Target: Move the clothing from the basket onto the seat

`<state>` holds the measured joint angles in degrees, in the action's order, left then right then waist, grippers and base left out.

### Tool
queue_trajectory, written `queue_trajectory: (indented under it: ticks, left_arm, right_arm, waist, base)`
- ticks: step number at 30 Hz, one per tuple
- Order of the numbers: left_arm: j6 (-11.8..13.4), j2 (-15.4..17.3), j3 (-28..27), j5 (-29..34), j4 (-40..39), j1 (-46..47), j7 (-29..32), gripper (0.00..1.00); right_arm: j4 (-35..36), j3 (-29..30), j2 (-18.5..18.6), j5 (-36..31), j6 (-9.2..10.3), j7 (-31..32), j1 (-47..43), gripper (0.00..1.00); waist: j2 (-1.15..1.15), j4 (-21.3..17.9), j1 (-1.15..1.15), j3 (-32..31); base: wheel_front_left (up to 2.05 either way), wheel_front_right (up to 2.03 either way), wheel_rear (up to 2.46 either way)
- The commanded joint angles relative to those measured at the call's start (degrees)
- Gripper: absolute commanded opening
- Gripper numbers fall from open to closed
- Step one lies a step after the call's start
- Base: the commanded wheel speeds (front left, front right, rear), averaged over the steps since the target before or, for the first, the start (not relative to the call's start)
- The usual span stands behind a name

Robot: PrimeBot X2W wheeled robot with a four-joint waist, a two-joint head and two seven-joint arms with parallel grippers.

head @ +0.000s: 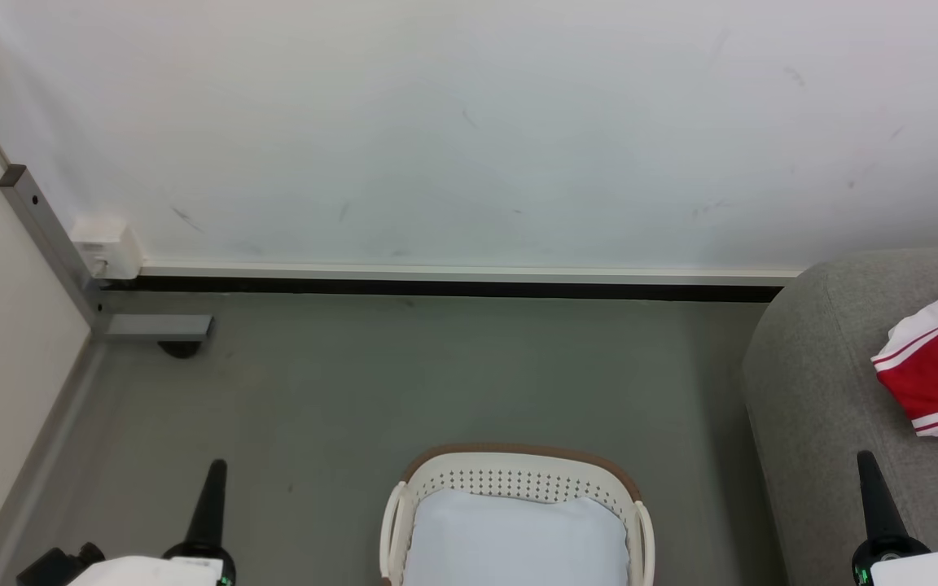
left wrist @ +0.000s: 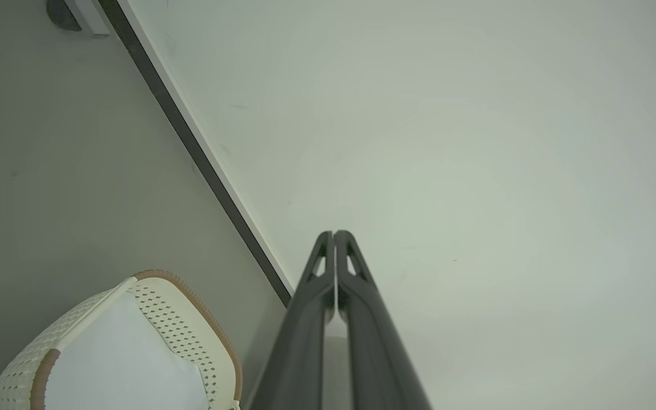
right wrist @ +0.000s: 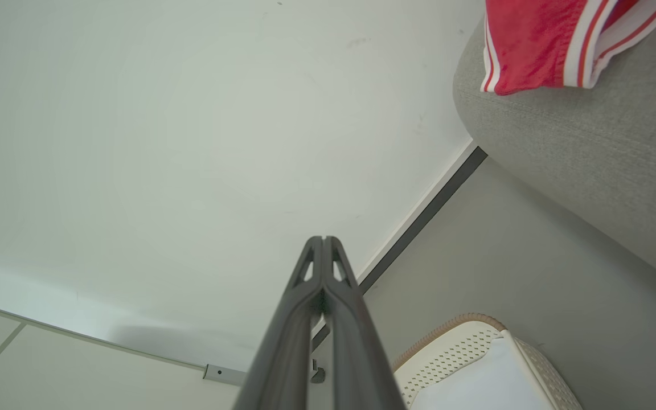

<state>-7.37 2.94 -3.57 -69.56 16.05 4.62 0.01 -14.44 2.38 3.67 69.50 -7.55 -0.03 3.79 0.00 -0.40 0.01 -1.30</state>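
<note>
**When Nearly Finished: Checking Basket Before Rest**

Though shut tip to tip and empty, poised low on either side of basket [head: 518, 482]: left gripper [head: 216, 468], right gripper [head: 866, 460]; clothing [head: 937, 378], red with white stripes, lying on seat [head: 819, 407] at far right, well apart from basket; inside basket, pale pad [head: 514, 537], no red on visible part.

Judged: transfer likely complete, though near end of basket cut off by frame edge.

To do step well: tilt head down and confirm whole basket interior before finishing; if any red found, open wide, descend inside rim, pinch cloth alone and leave pad; lift clear of brown band before swinging right; release well onto seat, away from rounded edge, to prevent slipping off.

Head view: overall layout on grey floor [head: 436, 382]; both grippers as single dark spikes, closure hard to judge.

Left wrist view: fingers [left wrist: 305, 330] pressed together at tips; basket corner with perforated wall at lower left; dark skirting [left wrist: 203, 165] under white wall [left wrist: 476, 171].

Right wrist view: same closed tips; also striped hem of clothing resting on seat top, above curved side face; basket below.
</note>
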Motion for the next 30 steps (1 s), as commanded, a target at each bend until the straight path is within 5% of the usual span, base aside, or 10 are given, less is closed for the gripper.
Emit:
queue_trajectory:
  ticks: [1, 30]
  left_arm:
    - [-0.1, 0.3, -0.5, -1.4, -0.8, 1.2, 0.5, 0.0]
    - [-0.2, 0.1, -2.1, -14.4, -1.6, 1.6, 4.2, 0.0]
  right_arm:
    - [0.7, 0.5, 0.1, 1.5, 0.06, 0.3, 1.5, 0.0]
    - [0.7, 2.8, -0.4, 14.6, 0.09, 4.1, 2.2, 0.0]
  waist:
    - [0.0, 0.0, -0.01, 0.0]
    - [0.0, 0.2, -0.01, 0.8]
  base:
    - [0.0, 0.0, 0.0]
    - [0.0, 0.0, 0.0]
